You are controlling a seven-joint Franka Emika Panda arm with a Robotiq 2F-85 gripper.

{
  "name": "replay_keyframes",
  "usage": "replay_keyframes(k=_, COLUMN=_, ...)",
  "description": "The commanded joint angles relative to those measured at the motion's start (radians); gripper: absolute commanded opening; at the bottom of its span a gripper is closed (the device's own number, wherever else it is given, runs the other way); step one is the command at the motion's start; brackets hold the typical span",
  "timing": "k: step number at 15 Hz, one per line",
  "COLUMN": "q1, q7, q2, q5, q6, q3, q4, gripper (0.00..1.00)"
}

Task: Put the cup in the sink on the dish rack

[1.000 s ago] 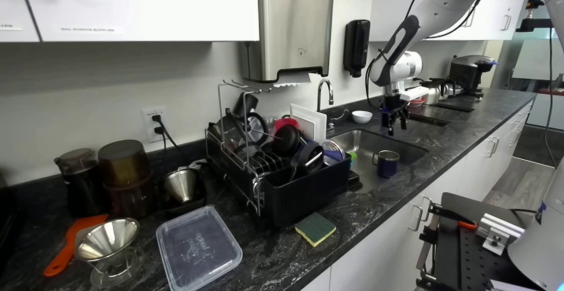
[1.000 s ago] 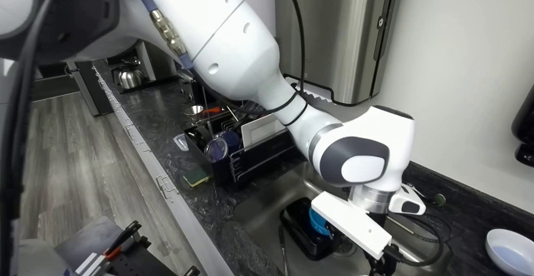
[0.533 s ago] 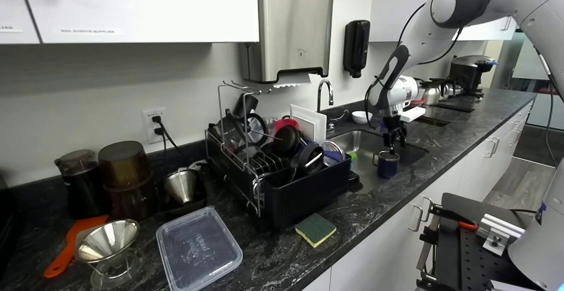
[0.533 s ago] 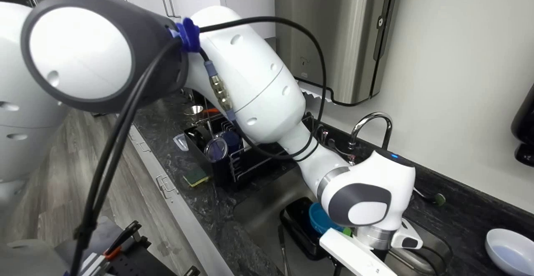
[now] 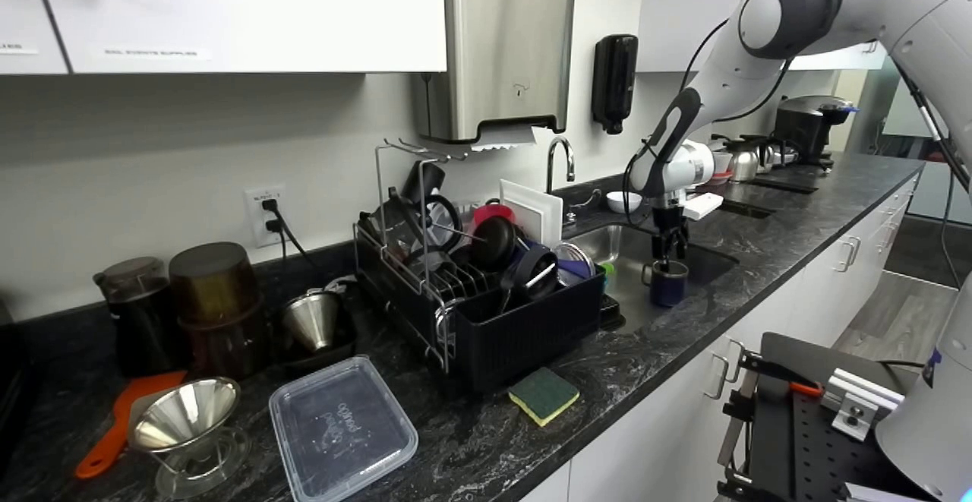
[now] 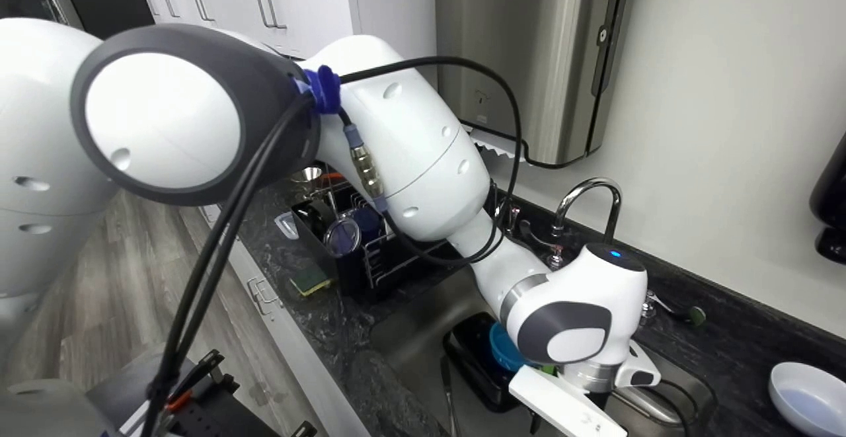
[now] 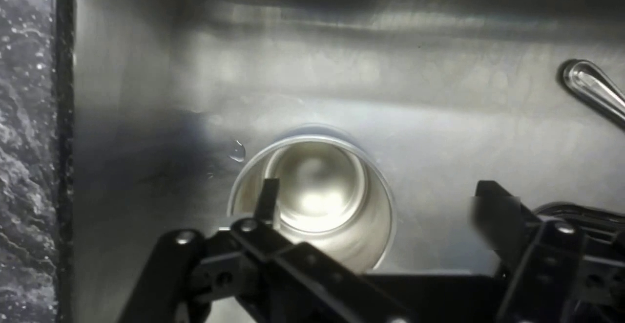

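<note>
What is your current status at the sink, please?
Gripper open at the cup, nothing held. Cup upright in the sink. Dish rack crowded; placing may be tight.

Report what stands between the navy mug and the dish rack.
In the sink, a black container and round blue item lie between the mug and the dish rack; lifting should probably clear them. Dishes crowding the rack may hinder placement.

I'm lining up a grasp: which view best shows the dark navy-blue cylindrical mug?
The wrist view: it looks down into the mug, showing most of its rim, with a black finger over the opening. An exterior view shows its navy, handled side; elsewhere it doesn't show.
</note>
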Motion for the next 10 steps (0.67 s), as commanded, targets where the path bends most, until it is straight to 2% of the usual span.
replay_keyframes(k=1, q1=-0.025, q7=-0.029, q2=0.003, q5=-0.018, q6=0.059, q3=0.036, q4=-0.018, gripper=1.00)
replay_keyframes(k=10, q1=-0.043, q7=-0.051, q2=0.036, q5=-0.017, q6=0.129, q3=0.055, q4=-0.033, gripper=1.00)
